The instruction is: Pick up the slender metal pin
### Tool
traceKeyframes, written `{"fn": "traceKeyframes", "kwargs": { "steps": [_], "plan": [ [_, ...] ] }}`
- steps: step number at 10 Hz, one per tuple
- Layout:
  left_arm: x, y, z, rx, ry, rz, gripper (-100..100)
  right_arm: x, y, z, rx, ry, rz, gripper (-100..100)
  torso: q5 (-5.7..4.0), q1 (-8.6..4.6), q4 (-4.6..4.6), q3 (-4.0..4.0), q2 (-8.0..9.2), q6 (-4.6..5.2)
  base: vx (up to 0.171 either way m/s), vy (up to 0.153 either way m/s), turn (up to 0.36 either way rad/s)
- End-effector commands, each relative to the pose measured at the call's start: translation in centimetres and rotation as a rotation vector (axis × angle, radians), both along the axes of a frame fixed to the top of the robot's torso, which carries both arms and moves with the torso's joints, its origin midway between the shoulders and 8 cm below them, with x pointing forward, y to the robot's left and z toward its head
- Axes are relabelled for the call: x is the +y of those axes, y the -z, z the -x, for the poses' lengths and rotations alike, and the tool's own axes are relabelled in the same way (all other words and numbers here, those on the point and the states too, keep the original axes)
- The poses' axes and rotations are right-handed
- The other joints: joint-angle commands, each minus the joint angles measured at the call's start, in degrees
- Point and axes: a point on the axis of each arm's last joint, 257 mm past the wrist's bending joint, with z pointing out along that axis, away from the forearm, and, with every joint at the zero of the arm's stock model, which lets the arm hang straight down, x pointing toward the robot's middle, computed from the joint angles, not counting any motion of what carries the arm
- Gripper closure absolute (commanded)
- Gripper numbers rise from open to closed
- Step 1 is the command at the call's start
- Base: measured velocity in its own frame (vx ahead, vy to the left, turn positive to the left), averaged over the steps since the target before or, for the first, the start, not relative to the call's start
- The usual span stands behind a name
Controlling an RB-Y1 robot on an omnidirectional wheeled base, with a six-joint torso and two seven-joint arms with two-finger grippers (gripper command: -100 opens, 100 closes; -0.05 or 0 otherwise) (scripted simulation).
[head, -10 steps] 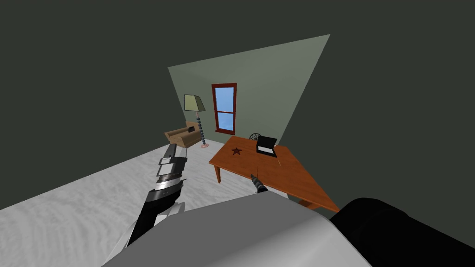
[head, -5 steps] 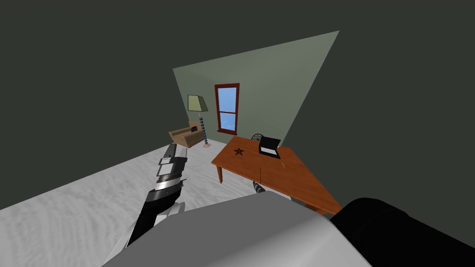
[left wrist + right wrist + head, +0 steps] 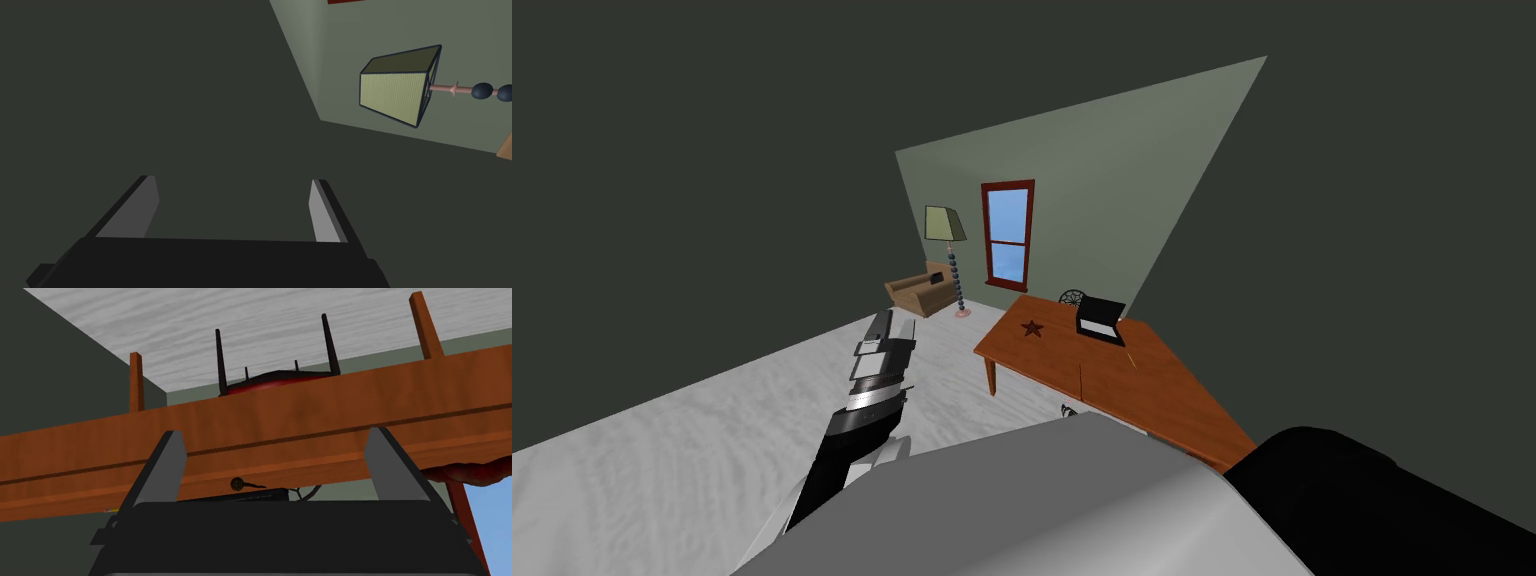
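Place: living room of a home.
Seating: tan armchair point(image 3: 920, 293) at the far wall.
Lighting: floor lamp point(image 3: 948, 226) with a pale shade, just beside the armchair.
Furniture: reddish wooden table point(image 3: 1132, 390) bearing a black laptop-like device point(image 3: 1100, 318).
Shell: red-framed window point(image 3: 1008, 235), grey-green walls, pale floor point(image 3: 712, 440).

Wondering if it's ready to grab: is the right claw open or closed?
Open: the right gripper holds nothing, its fingers wide apart, before the wooden table.

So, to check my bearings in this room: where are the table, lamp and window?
table point(image 3: 1122, 390), head view, bare top near its middle.
lamp point(image 3: 945, 223), head view, on its shade.
window point(image 3: 1009, 215), head view, upper glass pane.
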Motion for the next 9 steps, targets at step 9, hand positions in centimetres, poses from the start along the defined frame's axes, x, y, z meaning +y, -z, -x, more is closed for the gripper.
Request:
{"fn": "traceKeyframes", "kwargs": {
  "steps": [9],
  "plan": [
    [0.0,0.0,0.0,0.000,0.000,0.000,0,-5.1,4.9,10.0,0.385,-0.057,0.296,-100,0.01,-0.03,0.00,-0.01,-0.01,0.01,0.044,0.047,0.075]
  ]
}}
